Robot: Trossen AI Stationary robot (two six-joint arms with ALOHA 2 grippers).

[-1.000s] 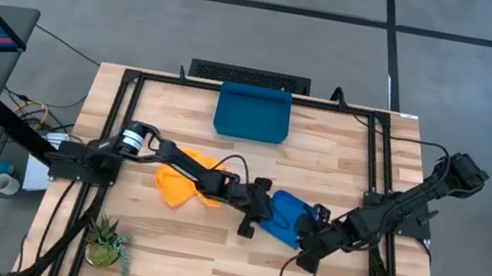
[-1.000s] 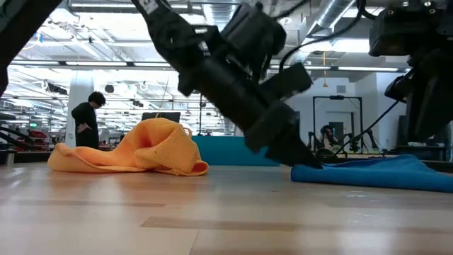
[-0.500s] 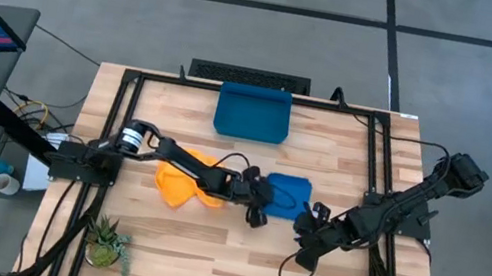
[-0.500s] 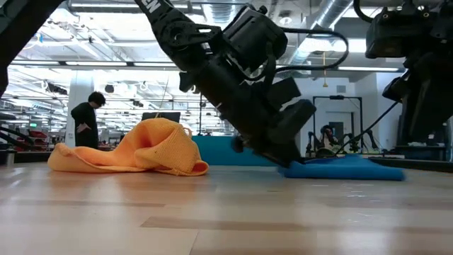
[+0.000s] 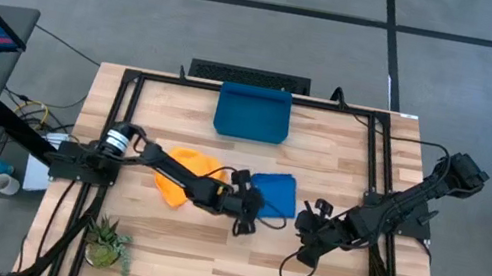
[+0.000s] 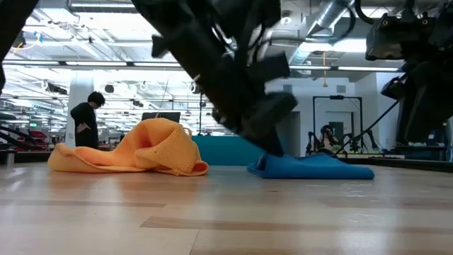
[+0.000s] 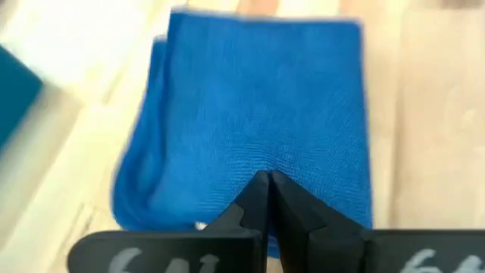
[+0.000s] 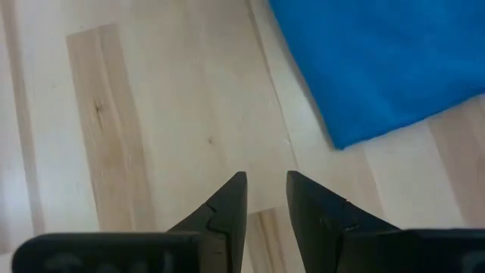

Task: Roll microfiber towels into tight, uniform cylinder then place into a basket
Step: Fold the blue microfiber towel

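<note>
The left gripper [image 7: 267, 182] pinches the near edge of the folded blue towel [image 5: 275, 193] on the pale wood table [image 5: 304, 270]; the crumpled orange towel [image 5: 180, 175] lies behind its arm. The right gripper [image 8: 266, 189], fingers narrowly parted and empty, hovers just beside the towel. The basket [image 5: 253, 112] sits well beyond, and a person [image 6: 88, 117] stands in the hall behind.

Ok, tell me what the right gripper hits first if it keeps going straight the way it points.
Probably bare table. The right gripper has its jaws apart over wood, and the blue towel lies off to one side of that line, though depth is unclear.
</note>
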